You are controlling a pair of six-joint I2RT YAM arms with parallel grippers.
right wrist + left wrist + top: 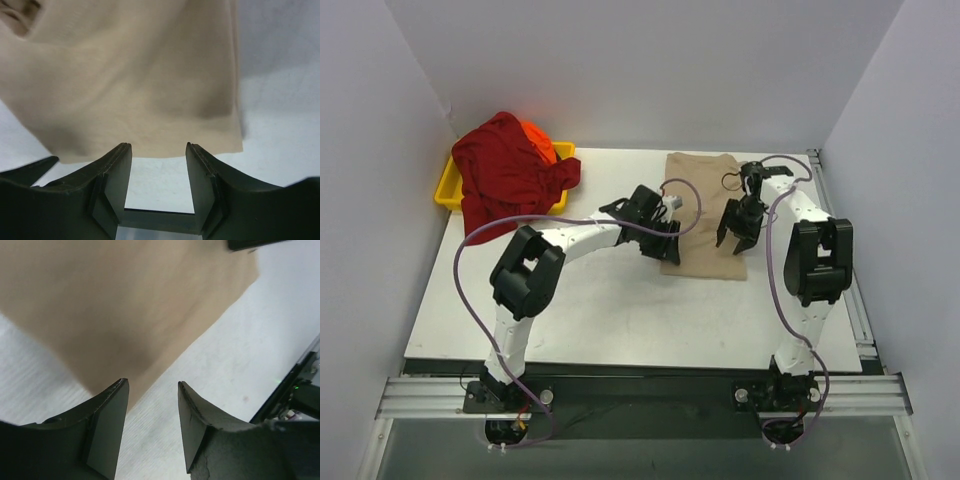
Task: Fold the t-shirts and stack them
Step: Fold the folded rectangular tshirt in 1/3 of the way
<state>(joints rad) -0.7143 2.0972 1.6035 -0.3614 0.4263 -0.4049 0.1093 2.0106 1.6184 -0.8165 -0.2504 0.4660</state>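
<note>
The tan t-shirt (708,192) lies flat on the table (600,310), right of the middle, as a long narrow rectangle. The left gripper (663,246) is at its near left corner and the right gripper (733,240) at its near right corner. Both stand open and hold nothing; in the wrist views the cloth edge is just in front of the fingers.

I judge the step is a fold of this near edge. To do it well, both arms should take the corners at the same moment and pinch only the hem, then carry them away evenly so the fold line is straight.

The dark red t-shirt (505,180) and the orange t-shirt (538,138) wait on the yellow tray (447,192), heaped together at the far left.
</note>
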